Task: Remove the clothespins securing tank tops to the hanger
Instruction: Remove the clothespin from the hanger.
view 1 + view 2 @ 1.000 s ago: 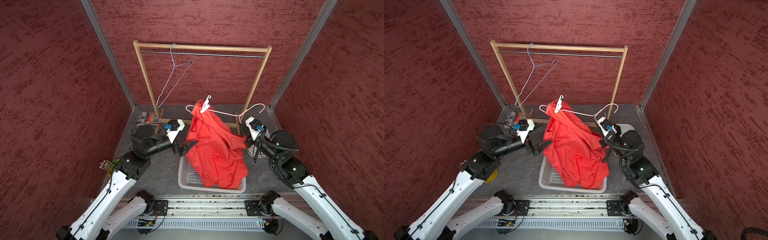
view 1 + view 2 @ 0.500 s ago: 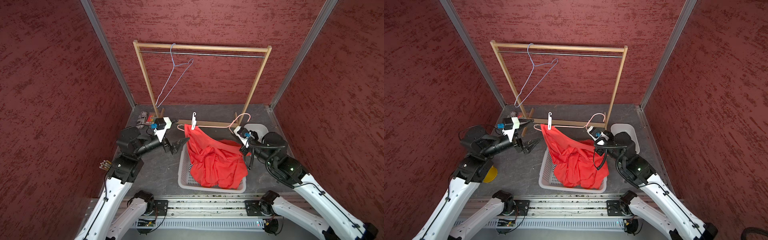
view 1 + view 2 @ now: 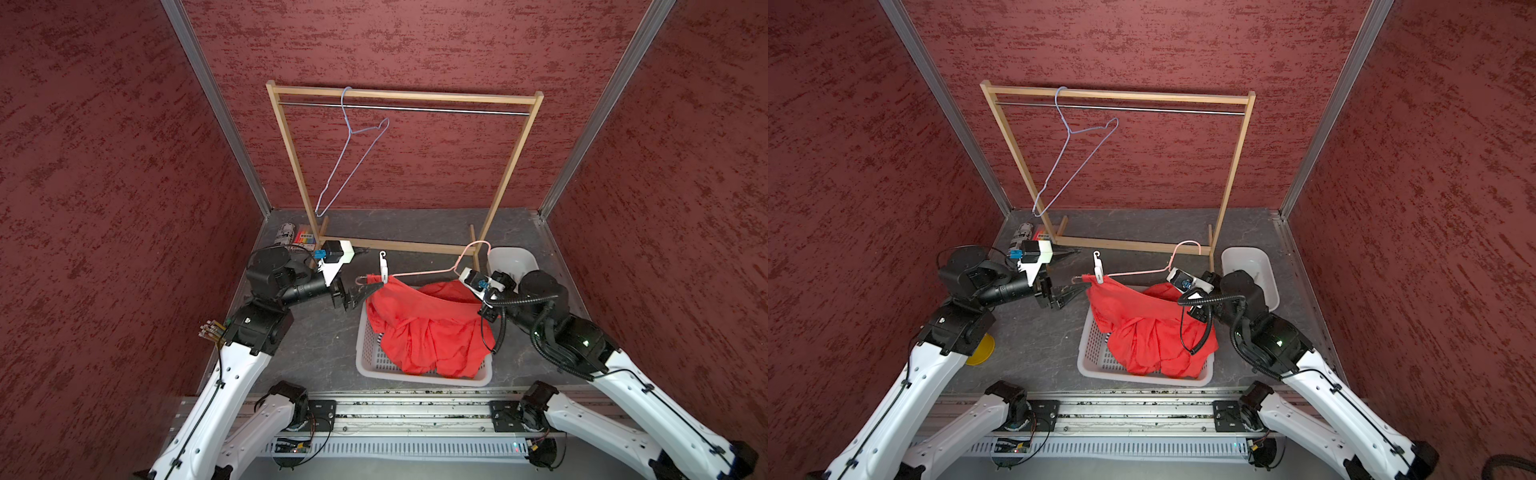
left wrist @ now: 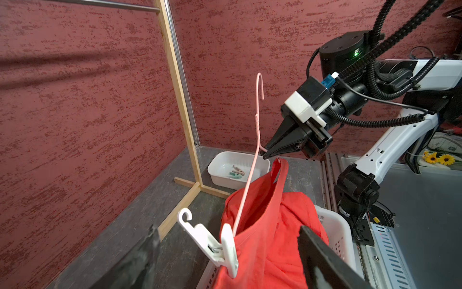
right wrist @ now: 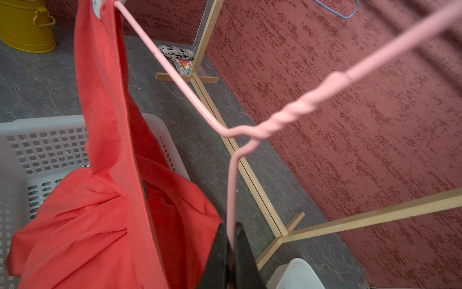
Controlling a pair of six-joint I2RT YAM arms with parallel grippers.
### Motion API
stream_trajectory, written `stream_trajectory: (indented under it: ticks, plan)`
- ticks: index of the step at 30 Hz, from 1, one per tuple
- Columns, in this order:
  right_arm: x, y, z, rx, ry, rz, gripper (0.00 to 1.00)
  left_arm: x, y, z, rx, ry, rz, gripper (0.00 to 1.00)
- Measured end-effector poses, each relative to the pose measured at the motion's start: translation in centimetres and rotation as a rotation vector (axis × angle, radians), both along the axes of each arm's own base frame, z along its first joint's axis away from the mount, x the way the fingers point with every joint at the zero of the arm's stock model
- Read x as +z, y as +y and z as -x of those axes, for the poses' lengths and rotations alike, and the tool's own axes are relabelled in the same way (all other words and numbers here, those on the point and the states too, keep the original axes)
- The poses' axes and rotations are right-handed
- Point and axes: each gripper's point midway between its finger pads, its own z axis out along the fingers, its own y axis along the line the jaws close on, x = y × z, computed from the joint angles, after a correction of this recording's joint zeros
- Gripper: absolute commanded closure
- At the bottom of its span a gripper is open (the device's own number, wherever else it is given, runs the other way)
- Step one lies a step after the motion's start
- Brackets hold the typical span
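A white clothespin [image 4: 215,246] [image 3: 383,268] clips the orange-red tank top [image 4: 270,237] [image 3: 424,328] to one end of the pink hanger [image 4: 252,170] [image 3: 432,272]. My left gripper [image 4: 228,230] [image 3: 372,284] is open, with a finger on each side of that clipped end and touching nothing. My right gripper [image 5: 231,247] [image 4: 263,154] is shut on the hanger's wire just below the twisted neck. The top's other strap hangs loose off the wire. Most of the cloth lies piled in the basket. A sliver of striped cloth [image 5: 86,165] shows under it.
The white mesh basket [image 3: 374,365] sits at centre front. A white tub [image 4: 225,162] [image 3: 511,259] holding loose pegs [image 4: 236,172] stands behind my right arm. The wooden rack [image 3: 515,166] carries a bare blue hanger [image 3: 353,158]. A yellow pot [image 5: 25,25] stands at left.
The hanger and top have come down, so the cloth now piles into the basket. My left gripper has closed in on the clipped end, its jaws slightly narrower. The right grip is unchanged.
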Motion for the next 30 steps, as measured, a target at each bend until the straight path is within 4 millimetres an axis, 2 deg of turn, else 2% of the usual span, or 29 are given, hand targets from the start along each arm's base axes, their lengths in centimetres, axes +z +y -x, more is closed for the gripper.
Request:
stream_trajectory:
  ticks: [4,7,12,17,25,30]
  plan:
    - [0.2,-0.2,0.3,0.004,-0.021,0.014,1.0,-1.9,-0.7,-1.5,-0.015,0.077,-0.025,0.16]
    - [0.3,-0.5,0.5,0.002,-0.037,0.014,1.0,-2.6,-1.0,-1.9,-0.02,0.09,-0.038,0.19]
    - [-0.2,-0.9,0.6,-0.009,-0.039,0.02,1.0,-2.6,-1.4,-1.5,-0.048,0.076,-0.042,0.27]
    - [-0.7,-1.0,0.5,-0.019,-0.035,0.029,1.0,-2.6,-2.1,-1.0,-0.09,0.069,-0.042,0.29]
    - [0.1,-1.2,0.6,-0.026,-0.063,0.007,1.0,-3.4,-3.0,-1.0,-0.124,0.097,-0.053,0.34]
    - [0.3,-1.2,0.6,-0.026,-0.07,0.001,1.0,-4.0,-3.9,-0.8,-0.155,0.11,-0.064,0.44]
